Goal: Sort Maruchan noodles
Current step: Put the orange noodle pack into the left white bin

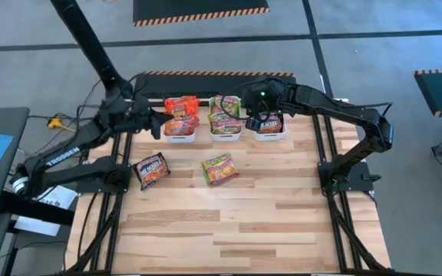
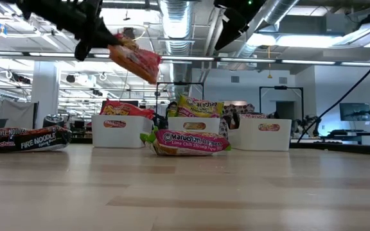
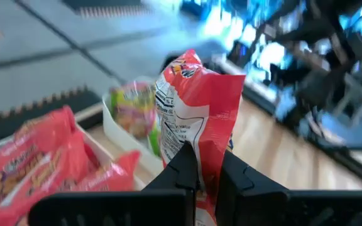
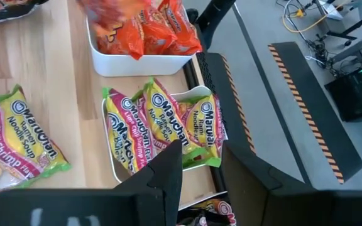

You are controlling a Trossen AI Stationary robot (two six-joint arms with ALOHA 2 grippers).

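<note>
Left claw (image 3: 207,179): jaws pinched narrow on one red packet (image 3: 197,119), gripped by its edge. In the low view the packet (image 2: 135,61) hangs tilted under the claw (image 2: 101,40), clear of the tabletop (image 2: 185,192), above the left end of the bin row.

Right claw (image 1: 253,116): hovers over the right bin (image 1: 269,130). It holds nothing that shows; the jaws stand part open.

Bins, count 3, white, in one row side by side:
- Red bin (image 1: 180,132), just beside and below the left claw (image 1: 156,123): red-orange packets (image 1: 181,107) heaped above the rim. Exact count cannot be told; at least three.
- Middle bin (image 4: 115,141), between the two claws: green-yellow packets (image 4: 162,125), at least three, standing on edge.
- Right bin, under the right claw: black packets (image 1: 267,123), mostly hidden by the arm; count cannot be told.

Loose packets on the tabletop, count 2:
- One black packet (image 1: 151,170), well apart from the left claw, on the near side of the red bin.
- One green-yellow packet (image 1: 219,169), lying flat near the middle bin, between the two claws and nearer the table's front.
</note>
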